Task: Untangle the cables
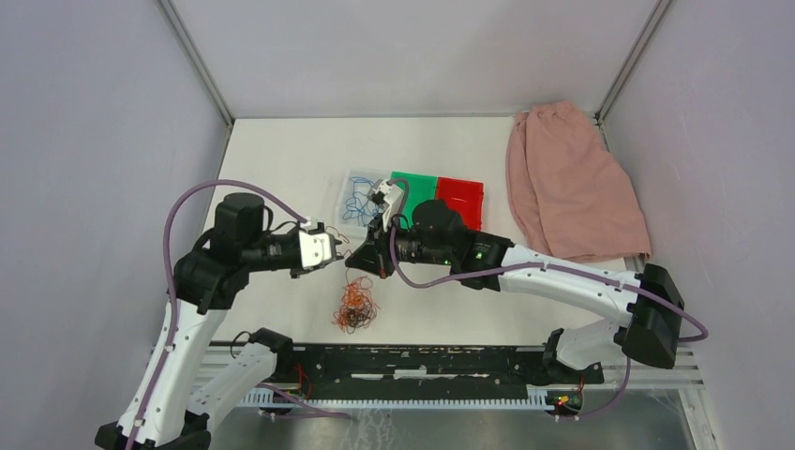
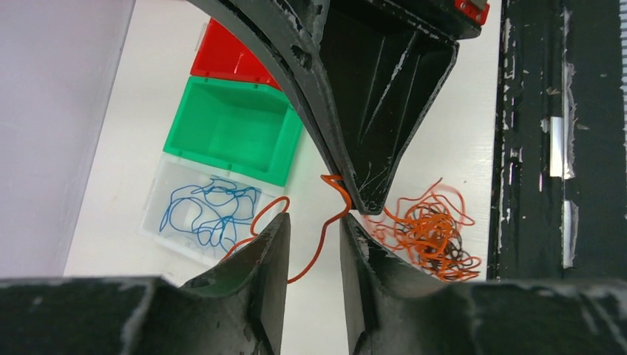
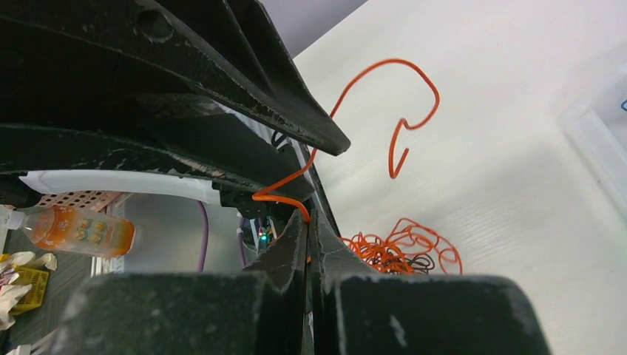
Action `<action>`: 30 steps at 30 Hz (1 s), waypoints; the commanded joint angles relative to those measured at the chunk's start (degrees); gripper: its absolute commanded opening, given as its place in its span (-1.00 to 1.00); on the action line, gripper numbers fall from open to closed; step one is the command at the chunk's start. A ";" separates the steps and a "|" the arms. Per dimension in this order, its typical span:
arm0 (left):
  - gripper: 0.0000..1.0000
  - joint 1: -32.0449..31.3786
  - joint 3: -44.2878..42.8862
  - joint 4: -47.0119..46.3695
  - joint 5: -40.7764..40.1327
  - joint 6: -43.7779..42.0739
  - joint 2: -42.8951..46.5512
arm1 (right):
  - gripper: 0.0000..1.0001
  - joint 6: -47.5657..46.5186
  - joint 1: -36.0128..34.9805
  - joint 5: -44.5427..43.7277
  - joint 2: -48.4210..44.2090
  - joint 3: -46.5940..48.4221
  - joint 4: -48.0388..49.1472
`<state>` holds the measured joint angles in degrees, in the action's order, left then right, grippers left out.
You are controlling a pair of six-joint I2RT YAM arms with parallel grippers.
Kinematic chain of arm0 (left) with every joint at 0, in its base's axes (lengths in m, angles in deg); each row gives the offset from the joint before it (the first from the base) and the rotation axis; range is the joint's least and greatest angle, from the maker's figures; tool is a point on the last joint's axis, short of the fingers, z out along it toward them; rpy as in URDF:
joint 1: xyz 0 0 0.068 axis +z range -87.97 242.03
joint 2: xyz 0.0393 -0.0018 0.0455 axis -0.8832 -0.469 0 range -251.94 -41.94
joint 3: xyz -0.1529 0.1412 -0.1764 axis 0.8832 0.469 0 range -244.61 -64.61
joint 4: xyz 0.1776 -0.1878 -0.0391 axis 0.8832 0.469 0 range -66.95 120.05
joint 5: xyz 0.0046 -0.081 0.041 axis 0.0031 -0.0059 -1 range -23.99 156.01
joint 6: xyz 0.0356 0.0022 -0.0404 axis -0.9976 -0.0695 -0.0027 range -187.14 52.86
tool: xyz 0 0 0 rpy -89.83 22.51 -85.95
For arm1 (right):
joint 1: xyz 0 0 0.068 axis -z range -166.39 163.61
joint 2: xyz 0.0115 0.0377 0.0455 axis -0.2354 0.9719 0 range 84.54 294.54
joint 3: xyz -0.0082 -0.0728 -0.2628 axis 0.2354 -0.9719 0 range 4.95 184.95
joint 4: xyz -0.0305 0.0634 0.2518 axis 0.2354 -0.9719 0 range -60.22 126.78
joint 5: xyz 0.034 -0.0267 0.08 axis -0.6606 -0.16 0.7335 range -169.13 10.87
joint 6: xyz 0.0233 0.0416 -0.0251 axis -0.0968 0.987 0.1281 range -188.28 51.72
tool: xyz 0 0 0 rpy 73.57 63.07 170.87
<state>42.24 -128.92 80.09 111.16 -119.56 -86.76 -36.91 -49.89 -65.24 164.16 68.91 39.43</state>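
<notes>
Right tool [image 3: 309, 218] pinches 1 orange cable [image 3: 395, 61], left tool [image 2: 314, 222] stands parted around it

High rear overview; two close wrist views, both on cables [image 2: 429, 229].

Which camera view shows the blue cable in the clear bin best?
The left wrist view: the blue cable lies large and unblocked in the clear bin. The top view shows it small. The right wrist view shows almost nothing of it.
</notes>
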 commanded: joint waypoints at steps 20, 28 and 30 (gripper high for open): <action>-0.94 -0.25 -4.41 -30.66 -4.26 31.07 2.90 | 0.39 2.97 -0.66 -0.11 -1.78 -3.96 16.42; -0.94 -0.25 -13.01 -31.07 -2.10 35.82 -0.36 | 0.25 3.08 -0.69 -1.30 3.14 -1.58 17.61; -0.94 -0.25 -14.68 -31.06 -1.99 36.00 -0.95 | 0.22 3.35 -0.66 -1.40 4.26 -1.84 18.30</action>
<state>42.06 -139.22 52.07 107.25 -87.89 -86.80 -34.42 -50.40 -66.21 166.21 64.85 53.75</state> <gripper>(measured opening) 0.044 0.620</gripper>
